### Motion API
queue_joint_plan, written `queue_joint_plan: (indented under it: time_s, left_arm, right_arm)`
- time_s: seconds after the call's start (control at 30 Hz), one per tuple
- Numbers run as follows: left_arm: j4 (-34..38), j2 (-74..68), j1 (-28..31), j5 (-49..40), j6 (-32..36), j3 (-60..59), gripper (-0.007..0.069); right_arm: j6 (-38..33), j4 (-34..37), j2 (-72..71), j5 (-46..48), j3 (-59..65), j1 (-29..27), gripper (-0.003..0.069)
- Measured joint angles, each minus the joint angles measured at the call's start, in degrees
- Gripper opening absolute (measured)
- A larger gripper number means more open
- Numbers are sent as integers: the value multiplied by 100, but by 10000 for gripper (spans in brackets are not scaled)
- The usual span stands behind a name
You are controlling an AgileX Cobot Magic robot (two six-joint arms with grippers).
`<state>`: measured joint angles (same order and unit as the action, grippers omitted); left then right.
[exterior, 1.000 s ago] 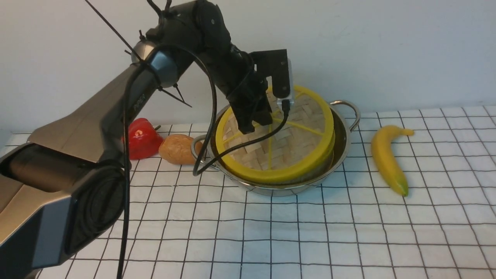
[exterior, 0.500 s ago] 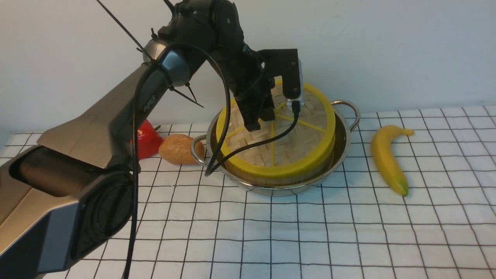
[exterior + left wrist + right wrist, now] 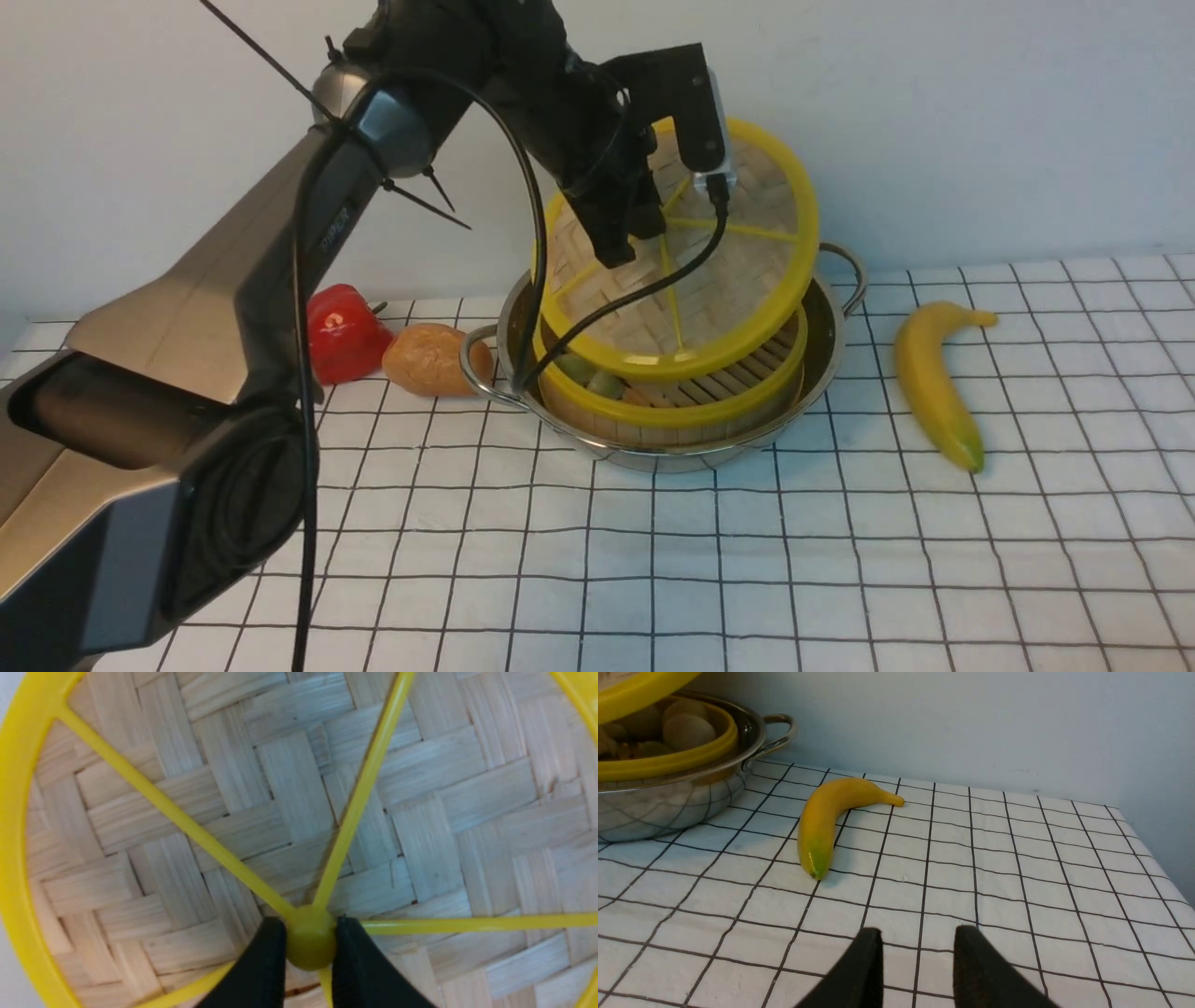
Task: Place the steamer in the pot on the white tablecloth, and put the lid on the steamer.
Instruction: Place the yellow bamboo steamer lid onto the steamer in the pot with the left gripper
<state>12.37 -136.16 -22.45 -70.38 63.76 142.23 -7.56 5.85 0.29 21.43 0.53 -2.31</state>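
Observation:
The pot [image 3: 826, 359] stands on the white tablecloth [image 3: 747, 560] with the steamer [image 3: 672, 408] inside it. Pale dumplings [image 3: 686, 730] show in the steamer. The lid [image 3: 747, 271] hangs tilted above the steamer, its far edge raised and its near edge just over the steamer's rim. My left gripper [image 3: 627, 245] is shut on the lid's yellow centre knob [image 3: 310, 945]; woven bamboo [image 3: 289, 774] fills the left wrist view. My right gripper [image 3: 917, 940] hovers open over bare cloth, right of the pot, nothing between its fingers. It is outside the front view.
A banana [image 3: 929, 383] lies on the cloth to the right of the pot, also seen as the banana [image 3: 822, 821] ahead of my right gripper. A red pepper [image 3: 345, 331] and a brown potato [image 3: 425, 357] sit left of the pot. A wall runs behind.
The lid lay on the steamer a second ago; my left gripper has risen with it, so it now hangs tilted and the steamer's inside shows.

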Motion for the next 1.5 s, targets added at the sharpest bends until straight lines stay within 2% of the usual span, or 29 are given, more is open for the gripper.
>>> queue_joint_plan:
  time_s: [0.37, 0.6, 0.73, 0.97, 1.27, 1.5]
  left_arm:
    - [-317, 615, 0, -6, -1061, -9, 115]
    - [-274, 1082, -5, -11, -2513, -409, 115]
    - [-274, 1258, -5, 1, -3070, -949, 115]
    - [-293, 1341, -17, -21, -2838, -1598, 115]
    - [-287, 1036, -118, -5, -1322, -1534, 115]
    - [-300, 829, -163, -5, -890, -1351, 115]
  right_arm:
    - [0, 0, 0, 0, 0, 0, 240]
    - [0, 0, 0, 0, 0, 0, 240]
    - [0, 0, 0, 0, 0, 0, 240]
    - [0, 0, 0, 0, 0, 0, 240]
    - [0, 0, 0, 0, 0, 0, 240]
    - [0, 0, 0, 0, 0, 0, 240]
